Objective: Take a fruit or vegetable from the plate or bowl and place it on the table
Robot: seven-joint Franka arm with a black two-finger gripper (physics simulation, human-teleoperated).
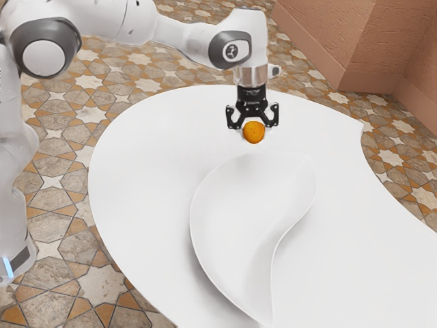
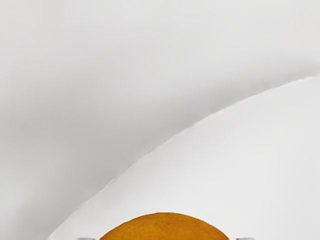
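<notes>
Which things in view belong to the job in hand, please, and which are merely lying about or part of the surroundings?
Job:
- orange fruit, gripped
- tool
- white curved dish
- white table

Surroundings:
- patterned floor
- brownish wall

Homelike room (kind unclear) | patterned tile floor (image 1: 58, 198) — textured pinkish wall (image 1: 331, 37)

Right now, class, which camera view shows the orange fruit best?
The exterior view, where the orange fruit appears nearly whole, held in the gripper. The wrist view shows one curved part, cut off at the lower edge.
</notes>
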